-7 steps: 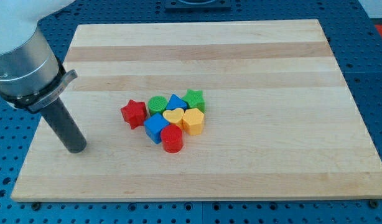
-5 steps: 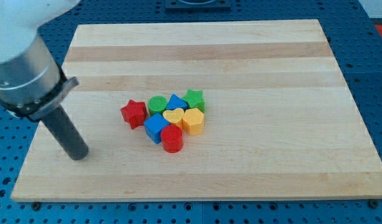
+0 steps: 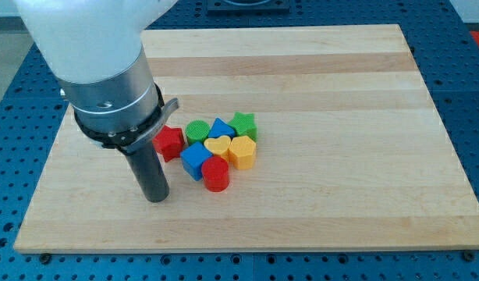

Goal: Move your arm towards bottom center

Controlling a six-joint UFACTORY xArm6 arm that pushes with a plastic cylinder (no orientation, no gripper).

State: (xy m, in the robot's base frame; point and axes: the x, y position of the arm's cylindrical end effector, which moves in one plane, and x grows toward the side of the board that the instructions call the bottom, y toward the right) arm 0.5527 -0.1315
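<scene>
My tip [image 3: 156, 196] rests on the wooden board [image 3: 341, 179], left of the block cluster and a little below it. The nearest blocks are the blue cube [image 3: 195, 161] and the red cylinder [image 3: 216, 174], a short way to the tip's right. The red star [image 3: 170, 141] sits just right of the rod, partly hidden by the arm. Behind these lie the green cylinder [image 3: 197, 131], a blue block [image 3: 221, 129], the green star [image 3: 243, 123], the yellow heart [image 3: 218, 145] and an orange-yellow block [image 3: 243, 151]. The tip touches no block.
The arm's big grey and white body [image 3: 99, 62] covers the board's upper left part. A blue perforated table [image 3: 467, 94] surrounds the board on all sides.
The arm and tip have moved to the view's right and slightly down, from the board's left edge to beside the cluster. The blocks have not moved.
</scene>
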